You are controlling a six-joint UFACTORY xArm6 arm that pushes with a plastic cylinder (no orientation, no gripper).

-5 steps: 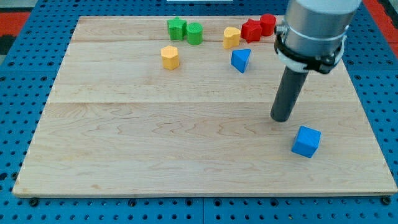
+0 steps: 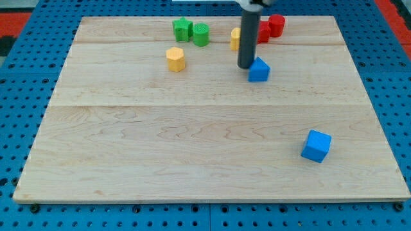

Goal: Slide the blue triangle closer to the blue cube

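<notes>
the dark rod is seen coming down from the top edge of the view, and my tip (image 2: 246,67) is placed on the wooden board (image 2: 192,147) in its upper part, somewhat to the right of the middle. nothing is held by the rod, since it is only a plain straight end; the tip is set just at the upper left side of the blue triangle (image 2: 259,70), and it seems to be touching it, though a thin gap cannot be excluded.

the blue triangle is found near the top edge of the board, right of centre. the blue cube (image 2: 316,145) is located well apart from it, toward the bottom right corner of the board.

a yellow block (image 2: 175,59) is seen to the left of the tip, alone. a second yellow block (image 2: 236,38) is partly hidden behind the rod. two green blocks are placed close together near the top edge, a star-like one (image 2: 182,29) and a rounder one (image 2: 201,34). two red blocks (image 2: 271,27) are seen near the top edge, right of the rod, one of them partly covered by it; their shapes cannot be told.
</notes>
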